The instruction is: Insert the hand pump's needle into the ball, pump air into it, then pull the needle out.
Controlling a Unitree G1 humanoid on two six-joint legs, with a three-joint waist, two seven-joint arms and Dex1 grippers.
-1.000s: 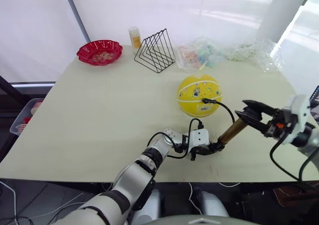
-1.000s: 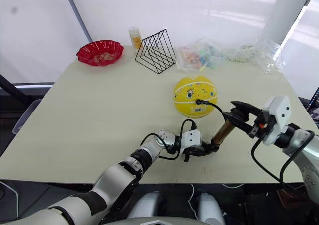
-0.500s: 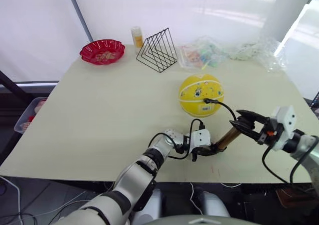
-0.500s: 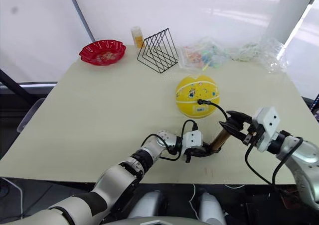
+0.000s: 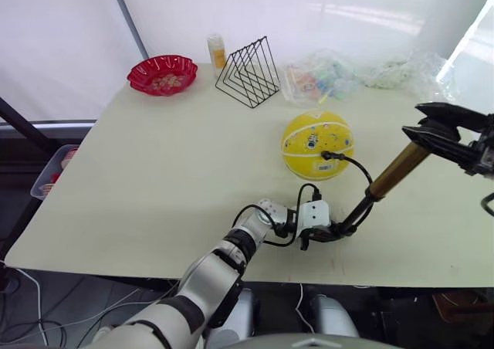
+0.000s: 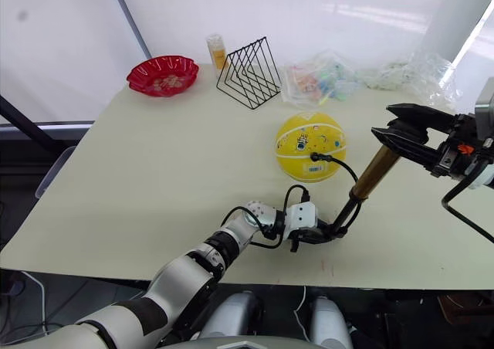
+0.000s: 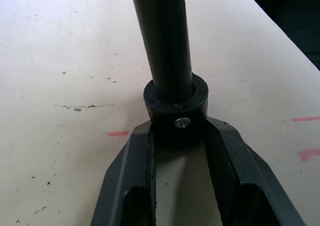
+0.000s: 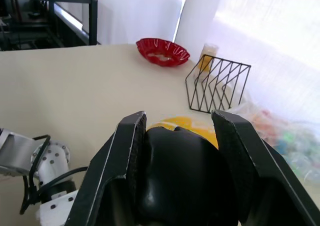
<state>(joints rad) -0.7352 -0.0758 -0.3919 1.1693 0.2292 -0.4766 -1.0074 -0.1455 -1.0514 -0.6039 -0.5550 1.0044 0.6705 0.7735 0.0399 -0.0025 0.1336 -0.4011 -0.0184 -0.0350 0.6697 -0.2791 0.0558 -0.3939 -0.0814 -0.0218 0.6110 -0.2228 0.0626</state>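
Observation:
The yellow ball rests right of the table's middle. The black fitting of the needle sits against the ball's near side, and the pin itself is hidden. A thin black hose arcs from it down to the hand pump. The pump leans up to the right, its gold barrel raised and a black rod showing below it. My left gripper lies on the table, shut on the pump's black lower end. My right gripper is shut on the pump's black top end.
A red scalloped bowl, a small yellow bottle and a black wire rack stand at the back. Clear plastic bags lie at the back right. The table's near edge runs just below my left gripper.
My right gripper has risen up and to the right with the gold barrel, baring the black rod. The left gripper has kept its hold on the pump's lower end. The camera shifted slightly.

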